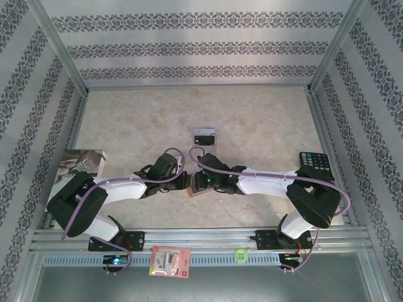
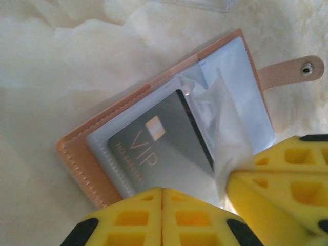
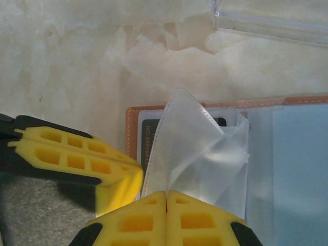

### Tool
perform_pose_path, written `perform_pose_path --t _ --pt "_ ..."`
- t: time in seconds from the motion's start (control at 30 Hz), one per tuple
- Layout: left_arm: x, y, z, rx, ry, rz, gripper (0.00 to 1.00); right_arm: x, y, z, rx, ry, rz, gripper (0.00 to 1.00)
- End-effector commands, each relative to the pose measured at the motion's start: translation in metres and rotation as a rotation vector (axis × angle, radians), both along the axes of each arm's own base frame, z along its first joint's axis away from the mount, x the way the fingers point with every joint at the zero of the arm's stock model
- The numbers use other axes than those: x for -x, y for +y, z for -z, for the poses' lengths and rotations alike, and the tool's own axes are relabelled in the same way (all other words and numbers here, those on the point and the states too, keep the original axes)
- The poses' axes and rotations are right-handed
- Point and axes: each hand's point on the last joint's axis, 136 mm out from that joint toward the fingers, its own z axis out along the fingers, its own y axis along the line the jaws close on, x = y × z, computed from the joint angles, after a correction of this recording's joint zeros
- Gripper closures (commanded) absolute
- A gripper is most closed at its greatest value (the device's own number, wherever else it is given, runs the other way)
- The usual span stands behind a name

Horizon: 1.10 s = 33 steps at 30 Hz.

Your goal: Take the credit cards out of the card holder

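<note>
Beige marble-patterned tabletop (image 1: 264, 119) carries the open tan leather card holder (image 2: 77, 154) at its middle, between both wrists. In its pocket sits a grey glossy card printed VIP (image 2: 154, 148), under a thin clear plastic sleeve leaf (image 3: 189, 138). The right gripper (image 3: 166, 196) is clamped on that leaf, lifting it. The left gripper (image 2: 162, 193) is closed at the card's near edge; whether it truly pinches the card I cannot tell. Best drawn straight along the pocket, leaf held up, holder flat. The left wrist view gives the card face and snap strap (image 2: 292, 72), the right wrist view the pinched leaf. Overhead, a small dark-banded rectangle (image 1: 204, 136) lies well beyond.
</note>
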Motion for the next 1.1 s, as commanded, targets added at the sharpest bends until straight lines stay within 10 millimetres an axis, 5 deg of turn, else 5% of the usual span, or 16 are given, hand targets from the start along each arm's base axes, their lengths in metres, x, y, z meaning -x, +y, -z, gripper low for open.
perform_pose_path --t 0.0,0.33,0.6,0.73,0.87,1.07 --pt "-0.007 -0.015 -0.012 0.035 -0.045 0.026 0.95 -0.003 0.000 -0.007 -0.043 -0.005 0.030 1.00" --pt "0.003 -0.012 0.010 -0.057 0.033 0.050 1.00 -0.005 -0.011 -0.004 -0.039 -0.003 0.083 1.00" --pt "0.016 -0.004 0.030 -0.138 0.102 0.092 1.00 -0.007 -0.049 0.000 -0.019 -0.010 0.224 0.99" --pt "0.017 -0.005 0.034 -0.142 0.116 0.104 1.00 -0.009 -0.081 0.005 -0.003 0.000 0.322 0.70" --pt "0.014 -0.008 0.029 -0.139 0.101 0.113 1.00 -0.012 -0.096 -0.011 0.029 -0.059 0.273 0.57" --pt "0.012 -0.012 0.028 -0.127 0.097 0.124 1.00 -0.003 -0.070 -0.028 0.071 -0.078 0.033 0.51"
